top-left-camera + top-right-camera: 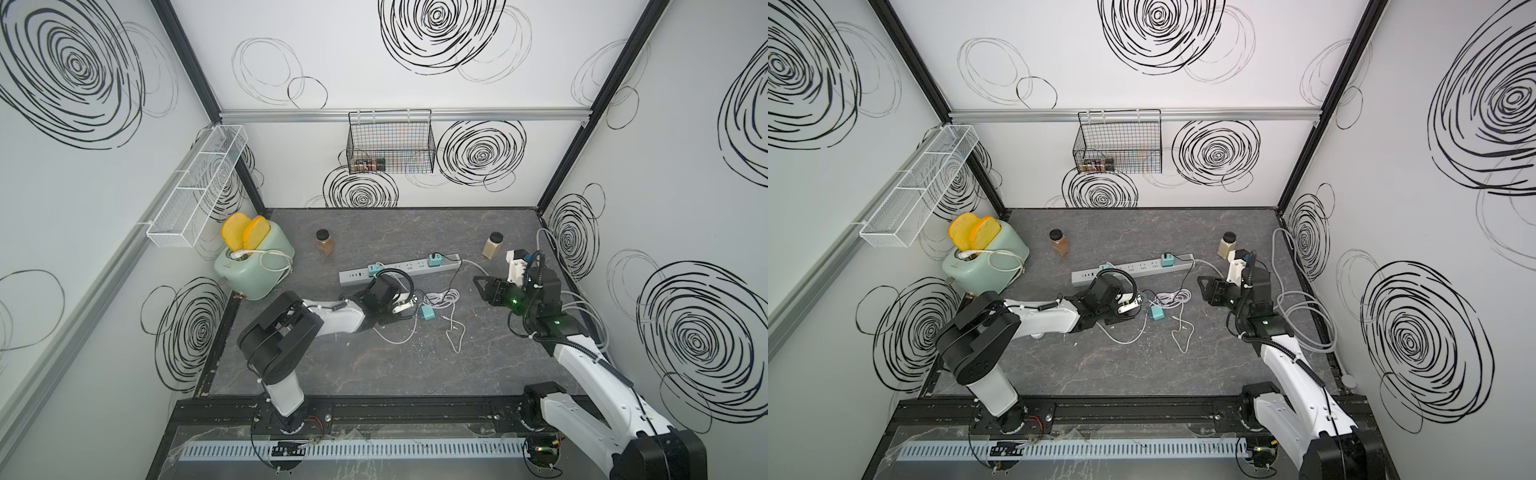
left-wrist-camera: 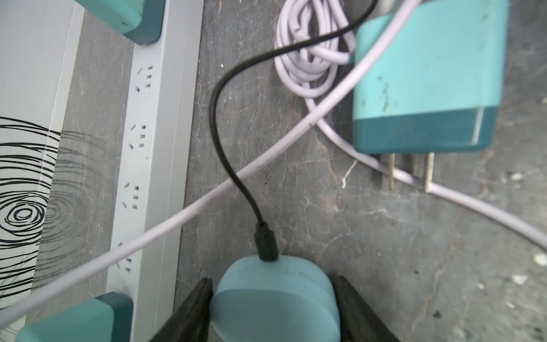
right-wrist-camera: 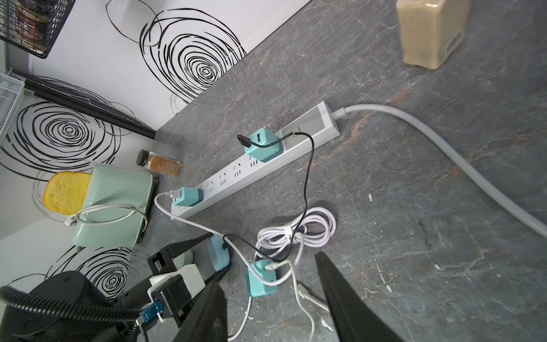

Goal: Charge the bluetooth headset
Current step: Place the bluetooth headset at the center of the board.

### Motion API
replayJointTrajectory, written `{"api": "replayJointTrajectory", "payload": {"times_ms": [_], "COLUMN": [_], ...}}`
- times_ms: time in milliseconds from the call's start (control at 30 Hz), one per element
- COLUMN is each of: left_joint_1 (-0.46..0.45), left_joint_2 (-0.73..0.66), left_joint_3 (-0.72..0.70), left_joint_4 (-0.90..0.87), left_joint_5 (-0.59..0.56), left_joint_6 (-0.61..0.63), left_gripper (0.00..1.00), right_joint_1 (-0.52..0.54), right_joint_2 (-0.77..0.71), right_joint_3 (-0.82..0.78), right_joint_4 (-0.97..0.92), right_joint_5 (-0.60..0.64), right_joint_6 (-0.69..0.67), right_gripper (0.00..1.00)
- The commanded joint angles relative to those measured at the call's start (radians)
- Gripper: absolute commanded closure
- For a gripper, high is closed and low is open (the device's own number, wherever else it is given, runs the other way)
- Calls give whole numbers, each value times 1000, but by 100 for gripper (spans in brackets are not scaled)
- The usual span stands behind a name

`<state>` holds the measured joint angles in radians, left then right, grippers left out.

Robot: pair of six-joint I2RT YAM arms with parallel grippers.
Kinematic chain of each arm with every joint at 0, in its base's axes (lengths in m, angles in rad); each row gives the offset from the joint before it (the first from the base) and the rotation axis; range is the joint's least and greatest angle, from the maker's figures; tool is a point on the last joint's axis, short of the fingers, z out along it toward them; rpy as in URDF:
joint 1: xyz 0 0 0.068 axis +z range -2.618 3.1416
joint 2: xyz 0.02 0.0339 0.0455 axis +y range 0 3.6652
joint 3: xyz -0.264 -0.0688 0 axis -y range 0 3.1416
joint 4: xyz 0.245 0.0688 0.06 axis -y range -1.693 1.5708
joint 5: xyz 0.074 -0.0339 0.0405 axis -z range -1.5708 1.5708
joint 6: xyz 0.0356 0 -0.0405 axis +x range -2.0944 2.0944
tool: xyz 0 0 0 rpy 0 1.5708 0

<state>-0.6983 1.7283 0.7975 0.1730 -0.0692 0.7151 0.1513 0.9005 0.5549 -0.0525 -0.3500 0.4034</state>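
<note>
Low over the gray table [image 1: 374,361], the left gripper [image 2: 273,284] was clamped on the teal headset [image 2: 275,305], with a black finger [image 2: 195,311] pressed against each side of its rounded body. A black cable [image 2: 219,88] was plugged into the headset's free edge. In the right wrist view it curved away across the table and ran up to a teal charger [image 3: 262,145] seated in the power strip [image 3: 251,174], near the strip's corded end. The headset sat just beside the strip, close to a second charger [image 3: 188,197] plugged in at the strip's other end. A third charger [image 2: 426,83] lay loose on the table near the headset, its prongs bare. A pale cord [image 2: 177,216] crossed the black cable, and a coiled cord [image 2: 305,59] lay next to the loose charger. The right gripper [image 3: 267,269] hung above the table's right side, well apart from the headset, its jaws spread wide with nothing between them. A green toaster [image 1: 253,266] stood at the table's left edge.
</note>
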Motion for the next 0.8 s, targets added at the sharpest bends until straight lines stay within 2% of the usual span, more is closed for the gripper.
{"api": "replayJointTrajectory", "payload": {"times_ms": [0,100,200,267,333,500,767], "left_joint_1": [7,6,5,5,2,-11,-22], "left_joint_2": [25,2,-60,-114,-176,-294,-365], "left_joint_3": [15,15,-6,-22,-43,-89,-202], "left_joint_4": [-45,-17,28,55,84,121,186], "left_joint_5": [-1,-19,-22,-8,12,63,-20], "left_joint_6": [11,-28,-58,-87,-130,-221,-305], "left_gripper": [55,44,38,34,31,26,24], "right_joint_1": [-2,-3,-1,0,6,53,149], "right_joint_2": [-2,-3,-4,-7,-12,-13,16], "right_joint_3": [-13,-19,-31,-51,-81,-126,-124], "right_joint_4": [-6,-19,-51,-63,-70,-99,-92], "right_joint_5": [-22,-40,-55,-73,-83,-43,15], "right_joint_6": [-9,-5,0,3,13,37,88], "right_gripper": [34,31,30,32,39,42,41]}}
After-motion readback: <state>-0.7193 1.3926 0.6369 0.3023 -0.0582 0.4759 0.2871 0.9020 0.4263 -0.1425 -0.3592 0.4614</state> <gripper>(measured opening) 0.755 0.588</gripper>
